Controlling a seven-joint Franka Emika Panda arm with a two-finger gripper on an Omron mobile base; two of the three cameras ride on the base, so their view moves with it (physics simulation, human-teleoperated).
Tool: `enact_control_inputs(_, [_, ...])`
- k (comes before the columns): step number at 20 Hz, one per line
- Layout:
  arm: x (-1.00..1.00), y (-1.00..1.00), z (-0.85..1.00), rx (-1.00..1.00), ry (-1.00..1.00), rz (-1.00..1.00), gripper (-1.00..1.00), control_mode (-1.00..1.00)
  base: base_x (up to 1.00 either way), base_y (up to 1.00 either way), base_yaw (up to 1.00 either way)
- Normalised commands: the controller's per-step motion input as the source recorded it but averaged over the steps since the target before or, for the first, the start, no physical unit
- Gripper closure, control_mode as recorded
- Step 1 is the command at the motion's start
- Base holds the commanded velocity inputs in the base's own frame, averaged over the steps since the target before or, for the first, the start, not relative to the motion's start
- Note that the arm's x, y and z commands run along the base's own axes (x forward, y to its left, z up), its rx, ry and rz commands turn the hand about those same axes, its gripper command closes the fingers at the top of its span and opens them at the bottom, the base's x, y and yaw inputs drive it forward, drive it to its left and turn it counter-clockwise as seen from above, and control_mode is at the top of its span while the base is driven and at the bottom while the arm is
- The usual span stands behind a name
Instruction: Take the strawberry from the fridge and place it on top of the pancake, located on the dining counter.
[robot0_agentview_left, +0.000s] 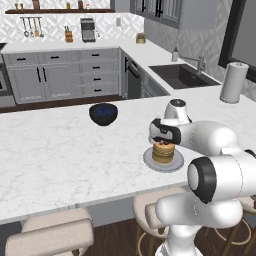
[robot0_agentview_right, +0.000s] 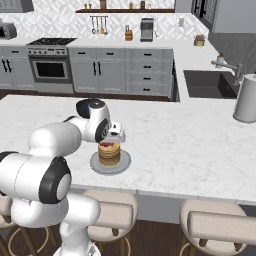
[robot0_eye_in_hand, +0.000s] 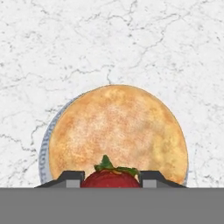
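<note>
- The gripper (robot0_eye_in_hand: 111, 180) is closed on the strawberry (robot0_eye_in_hand: 111, 177); in the hand view the red fruit sits between the two dark fingertips (robot0_eye_in_hand: 72, 177), leaf crown facing the camera.
- Risk, judged: the strawberry is far smaller than the gripper, so it may cling to one fingertip on opening and drop off-centre. Cause: uneven finger release.
- Directly below the gripper lies the pancake (robot0_eye_in_hand: 118, 131), a round golden stack. The fruit appears over the middle of the stack, not its edge.
- Risk, judged: released here, the strawberry may roll off the rim. Cause: roundish fruit.
- In the right base view the strawberry (robot0_agentview_right: 106, 145) sits at the top of the pancake (robot0_agentview_right: 109, 154); whether it touches the top surface cannot be told.
- Risk, judged: release from a height bounces the fruit; further descent presses the fingers into the stack and may shift it.
- Under the pancake, the plate (robot0_agentview_left: 148, 161) shows a thin grey rim just outside the stack. A fruit that rolls off stops here or continues.
- Around the plate extends the dining counter (robot0_agentview_left: 60, 150); a runaway fruit rests there, task unmet.
- Beyond the gripper, well apart, stands a dark bowl (robot0_agentview_left: 103, 113). Collision is unlikely on a straight upward retreat.
</note>
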Motion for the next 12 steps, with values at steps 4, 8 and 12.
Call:
enact_control_inputs(4, [0.01, 0.0, 0.0, 0.0, 0.0, 0.0, -1.0, -1.0, 0.0, 0.0, 0.0])
enact_control_inputs(8, [0.0, 0.0, 0.0, 0.0, 0.0, 0.0, -1.0, -1.0, 0.0, 0.0, 0.0])
enact_control_inputs(12, [0.05, 0.0, 0.0, 0.0, 0.0, 0.0, -1.0, -1.0, 0.0, 0.0, 0.0])
